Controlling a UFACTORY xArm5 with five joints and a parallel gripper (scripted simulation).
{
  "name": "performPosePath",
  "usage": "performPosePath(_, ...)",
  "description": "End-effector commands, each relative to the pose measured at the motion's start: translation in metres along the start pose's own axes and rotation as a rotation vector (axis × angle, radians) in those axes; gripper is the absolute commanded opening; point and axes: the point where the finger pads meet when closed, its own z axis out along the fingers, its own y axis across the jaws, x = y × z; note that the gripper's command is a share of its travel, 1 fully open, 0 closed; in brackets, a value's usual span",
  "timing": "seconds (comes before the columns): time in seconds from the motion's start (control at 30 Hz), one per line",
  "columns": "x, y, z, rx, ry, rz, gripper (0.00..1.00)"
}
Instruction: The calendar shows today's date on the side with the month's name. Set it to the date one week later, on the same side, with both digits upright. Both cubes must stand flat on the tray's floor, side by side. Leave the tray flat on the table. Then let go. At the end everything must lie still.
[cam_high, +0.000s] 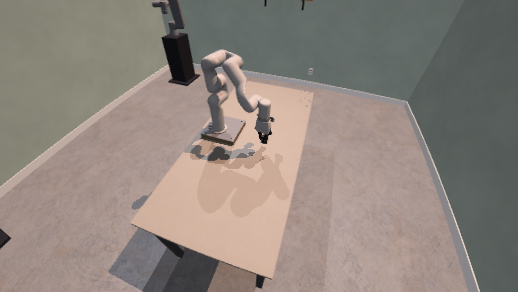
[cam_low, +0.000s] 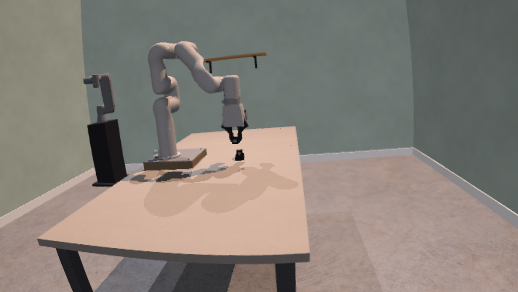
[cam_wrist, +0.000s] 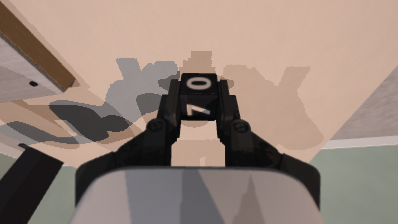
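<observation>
My gripper (cam_high: 264, 136) (cam_low: 235, 139) (cam_wrist: 198, 92) is shut on a black cube (cam_wrist: 198, 94) and holds it above the table. In the wrist view one face of the cube shows a white 0 and the face below it a white 7, both lying sideways. The small dark calendar tray (cam_low: 239, 157) stands on the table below the gripper in the exterior view. The digits on it are too small to read there. In the top view the tray cannot be told apart from the dark fingers, and it is outside the wrist view.
The long table (cam_high: 200, 210) (cam_low: 175, 230) carries the arm's base plate (cam_high: 235, 131) (cam_low: 195, 157) to the left of the gripper. The table's right edge lies to the other side. A second arm on a black pedestal (cam_high: 179, 57) (cam_low: 106, 152) stands on the floor beyond the table.
</observation>
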Motion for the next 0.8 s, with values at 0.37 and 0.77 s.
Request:
performPosePath(0.37,-0.002,0.002,0.012,-0.002,0.000,0.005,0.27)
performPosePath(0.77,-0.001,0.002,0.057,-0.002,0.000,0.005,0.27)
